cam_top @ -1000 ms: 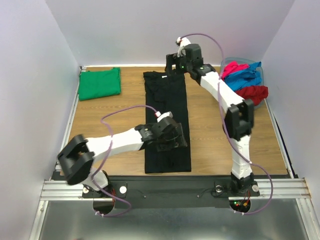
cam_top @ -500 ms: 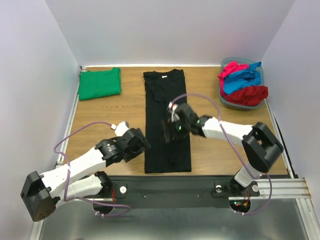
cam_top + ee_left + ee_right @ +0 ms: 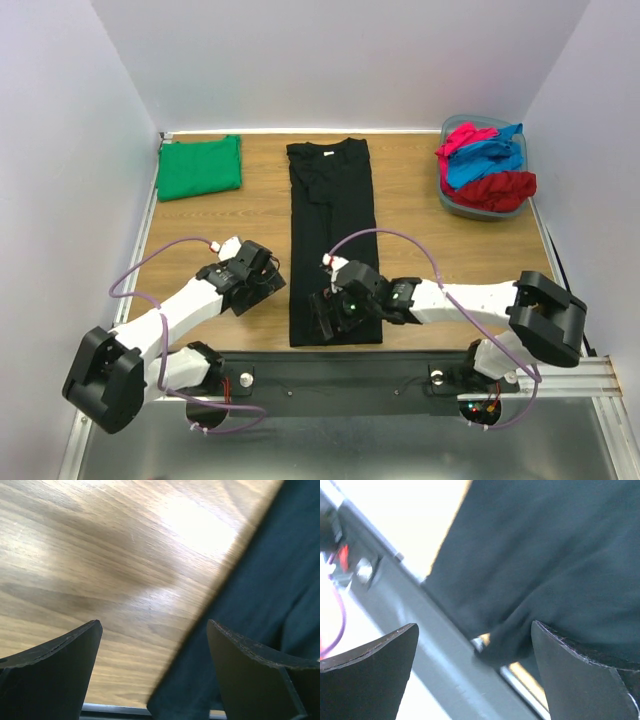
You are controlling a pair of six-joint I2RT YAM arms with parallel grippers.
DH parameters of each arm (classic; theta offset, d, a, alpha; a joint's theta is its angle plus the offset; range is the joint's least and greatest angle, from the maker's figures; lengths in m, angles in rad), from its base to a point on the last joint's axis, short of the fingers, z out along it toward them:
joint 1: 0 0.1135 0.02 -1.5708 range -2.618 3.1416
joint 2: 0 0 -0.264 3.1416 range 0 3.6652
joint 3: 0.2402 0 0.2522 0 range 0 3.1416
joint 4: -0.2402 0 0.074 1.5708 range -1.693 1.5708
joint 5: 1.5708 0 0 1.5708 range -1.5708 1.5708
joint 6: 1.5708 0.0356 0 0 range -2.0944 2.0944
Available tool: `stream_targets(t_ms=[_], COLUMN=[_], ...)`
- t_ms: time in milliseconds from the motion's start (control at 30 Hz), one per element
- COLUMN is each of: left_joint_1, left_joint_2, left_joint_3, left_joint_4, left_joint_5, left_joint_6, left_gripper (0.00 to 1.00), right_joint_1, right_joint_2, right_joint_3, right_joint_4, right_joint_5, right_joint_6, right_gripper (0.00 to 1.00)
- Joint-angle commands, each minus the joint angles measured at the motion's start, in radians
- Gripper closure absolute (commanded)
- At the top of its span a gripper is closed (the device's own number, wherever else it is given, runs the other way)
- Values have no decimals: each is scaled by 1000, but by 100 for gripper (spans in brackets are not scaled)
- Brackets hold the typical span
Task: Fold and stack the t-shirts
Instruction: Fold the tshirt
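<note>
Both left fingers and right fingers gape empty, low by the black t-shirt.

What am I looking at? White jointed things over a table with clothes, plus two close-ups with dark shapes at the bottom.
Those are two robot arms, bolted at the near edge of the table. The wide picture comes from a camera above and behind them. Each close-up comes from a camera on one wrist, and the dark shapes are that gripper's two fingers. On the wood lie a black t-shirt folded into a long strip, a folded green t-shirt far left, and a tub of red, blue and pink shirts far right. The left gripper hangs over bare wood beside the black shirt. The right gripper is over its near end. Both are open, holding nothing.
</note>
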Motion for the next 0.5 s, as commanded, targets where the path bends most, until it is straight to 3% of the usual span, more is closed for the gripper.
stream_targets(t_ms=[0, 300, 467], left_joint_1=[19, 25, 24], left_joint_2=[32, 15, -41], left_joint_3=[18, -24, -76], left_joint_4=[39, 88, 123], left_joint_5=[29, 107, 247], left_joint_6=[65, 90, 114], left_gripper=[2, 2, 2], right_joint_1=[62, 128, 130], right_joint_2=[34, 14, -96], right_joint_3=[46, 32, 20], right_joint_4=[75, 57, 15], right_joint_5=[60, 81, 130], right_joint_6=[11, 14, 56], right_gripper=[0, 0, 0])
